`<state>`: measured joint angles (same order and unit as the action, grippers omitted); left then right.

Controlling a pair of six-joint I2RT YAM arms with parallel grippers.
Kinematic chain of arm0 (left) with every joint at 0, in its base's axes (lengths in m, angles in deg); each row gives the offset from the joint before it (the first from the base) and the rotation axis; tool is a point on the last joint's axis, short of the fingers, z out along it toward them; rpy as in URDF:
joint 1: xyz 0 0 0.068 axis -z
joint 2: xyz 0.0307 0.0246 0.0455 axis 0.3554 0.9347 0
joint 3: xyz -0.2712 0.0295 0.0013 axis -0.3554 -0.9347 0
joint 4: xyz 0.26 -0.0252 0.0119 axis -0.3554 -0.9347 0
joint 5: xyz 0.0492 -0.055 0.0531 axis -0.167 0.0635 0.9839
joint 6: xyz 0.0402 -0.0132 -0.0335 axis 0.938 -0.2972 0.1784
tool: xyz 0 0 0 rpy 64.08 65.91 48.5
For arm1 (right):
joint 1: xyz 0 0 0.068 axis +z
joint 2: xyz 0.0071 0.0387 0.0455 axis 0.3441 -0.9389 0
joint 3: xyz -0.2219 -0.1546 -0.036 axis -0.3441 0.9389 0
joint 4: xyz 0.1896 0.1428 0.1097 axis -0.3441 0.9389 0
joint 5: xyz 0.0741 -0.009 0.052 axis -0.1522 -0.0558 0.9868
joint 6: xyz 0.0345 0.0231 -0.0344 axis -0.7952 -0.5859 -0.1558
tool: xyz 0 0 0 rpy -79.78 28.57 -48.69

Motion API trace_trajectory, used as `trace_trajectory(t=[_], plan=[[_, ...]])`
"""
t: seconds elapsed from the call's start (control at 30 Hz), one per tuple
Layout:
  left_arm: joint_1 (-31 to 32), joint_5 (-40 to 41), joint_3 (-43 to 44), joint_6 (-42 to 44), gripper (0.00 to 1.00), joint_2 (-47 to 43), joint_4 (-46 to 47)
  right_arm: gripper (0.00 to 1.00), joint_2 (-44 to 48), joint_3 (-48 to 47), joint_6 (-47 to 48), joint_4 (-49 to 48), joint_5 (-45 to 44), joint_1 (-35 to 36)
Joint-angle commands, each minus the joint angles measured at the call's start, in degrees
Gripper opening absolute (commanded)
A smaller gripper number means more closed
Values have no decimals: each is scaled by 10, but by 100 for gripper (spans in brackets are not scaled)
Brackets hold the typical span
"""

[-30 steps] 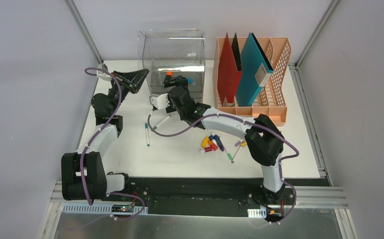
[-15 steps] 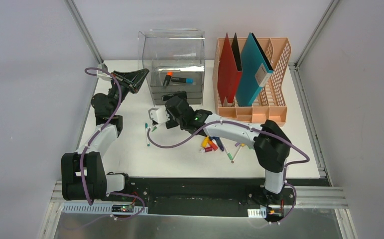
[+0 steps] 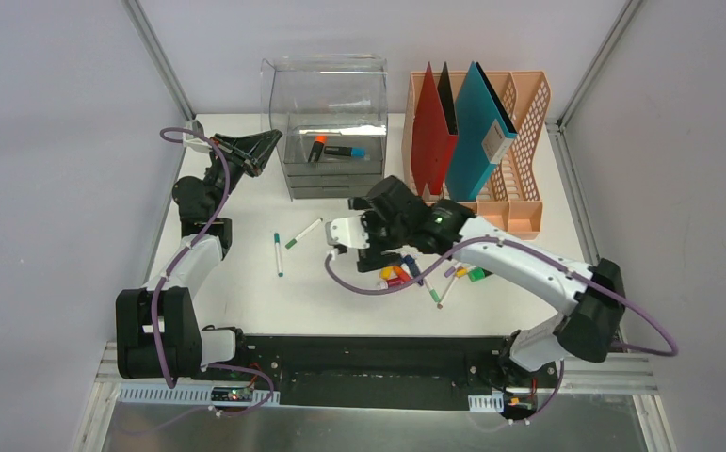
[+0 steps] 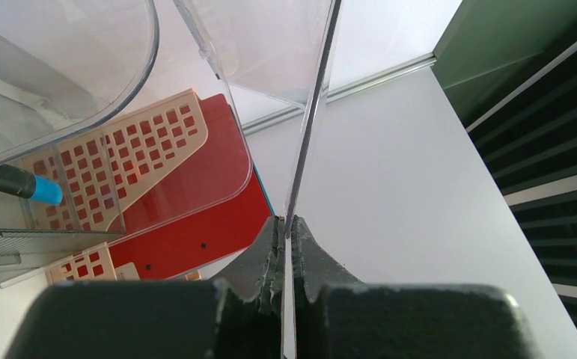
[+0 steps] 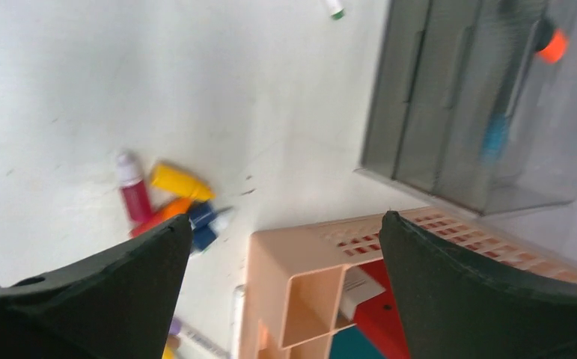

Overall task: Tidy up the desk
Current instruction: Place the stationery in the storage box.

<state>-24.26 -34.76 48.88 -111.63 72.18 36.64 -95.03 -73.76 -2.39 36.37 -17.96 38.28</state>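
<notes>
1. Desk (image 3: 246, 287): the white tabletop fills the workspace between the grey walls. Part of it is not yet sorted.
2. Items in place: a clear drawer box (image 3: 332, 169) stands at the far centre. A peach file rack (image 3: 521, 202) stands just to its right and holds a red folder (image 3: 431, 132) and a teal folder (image 3: 476, 127) upright.
3. Items already stored: an orange-capped marker (image 3: 316, 149) and a blue-capped marker (image 3: 345, 151) lie in the top compartment of the box.
4. Items still loose: a pile of markers (image 3: 401, 273) lies near the front centre. Two green-capped pens (image 3: 279, 254) (image 3: 302, 234) lie apart to its left.
5. Left gripper (image 4: 286, 228): clenched on the edge of the clear lid panel (image 4: 311, 112) of the box, which stands raised. Judgement: this arm holds the compartment open for loading.
6. Right gripper (image 5: 285, 218): released, with the jaws spread wide and nothing between them. It hangs over the front centre of the surface, beside the pile.
7. Step in hand (judgement): collecting the loose markers into the open compartment, one at a time. The right arm is between loads.
8. Next move (judgement): lower the right fingers on either side of a single marker at the edge of the pile, across its barrel.
9. Caution (judgement): the markers touch and overlap, so a centre pick may catch two or scatter them. Do not let go of the lid panel during loading.
</notes>
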Motion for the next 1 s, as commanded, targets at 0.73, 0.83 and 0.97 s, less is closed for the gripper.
trace_trajectory(t=[0.73, 0.83, 0.97], plan=[[-3, 14, 5, -2, 0, 8, 53, 98, 189, 171, 180, 229, 470, -429], [-3, 15, 2, -5, 0, 10, 60, 96, 173, 176, 212, 251, 468, -462], [-3, 14, 0, -10, 0, 16, 67, 93, 150, 182, 259, 282, 459, -502]])
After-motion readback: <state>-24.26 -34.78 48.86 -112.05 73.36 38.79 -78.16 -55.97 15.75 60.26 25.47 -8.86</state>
